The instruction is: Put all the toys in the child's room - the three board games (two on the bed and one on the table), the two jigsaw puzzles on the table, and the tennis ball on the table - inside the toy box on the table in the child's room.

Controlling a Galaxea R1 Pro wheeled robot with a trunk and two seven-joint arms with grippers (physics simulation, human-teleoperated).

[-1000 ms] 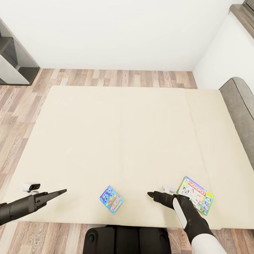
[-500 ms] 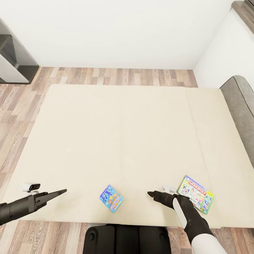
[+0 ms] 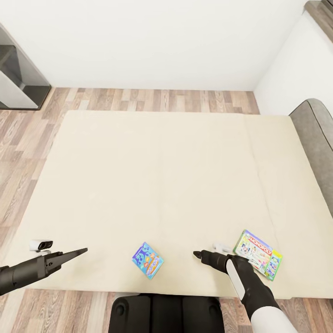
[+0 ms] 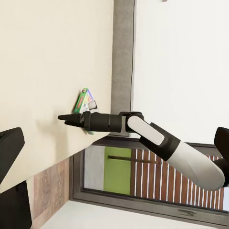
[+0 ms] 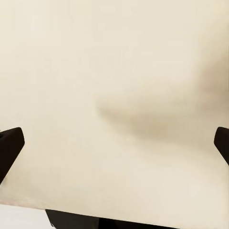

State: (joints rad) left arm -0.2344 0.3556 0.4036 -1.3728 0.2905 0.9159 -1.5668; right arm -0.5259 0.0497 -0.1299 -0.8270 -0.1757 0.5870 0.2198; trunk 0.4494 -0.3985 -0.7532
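Note:
Two board games lie near the front edge of the cream bed (image 3: 162,175). One is a blue carton with colourful lettering (image 3: 147,260); the other is the Monopoly carton (image 3: 257,255), right of it. My left gripper (image 3: 83,251) hovers over the bed's front left, well left of the blue carton. Between the two cartons is my right gripper (image 3: 197,254), just left of the Monopoly carton. In the left wrist view the right gripper (image 4: 61,117) points across the bed with the Monopoly carton (image 4: 85,101) behind it. Through the right wrist camera the fingertips (image 5: 9,143) stand far apart over bare bed (image 5: 114,95).
A dark grey shelf unit (image 3: 18,78) stands at the far left by the wall. A grey padded piece (image 3: 319,138) borders the bed's right side. Wood-plank floor (image 3: 152,99) runs between the bed and the white wall. My base (image 3: 162,314) sits against the bed's front edge.
The whole picture has shifted slightly, so the camera moved a little. Both cartons keep their places on the bed.

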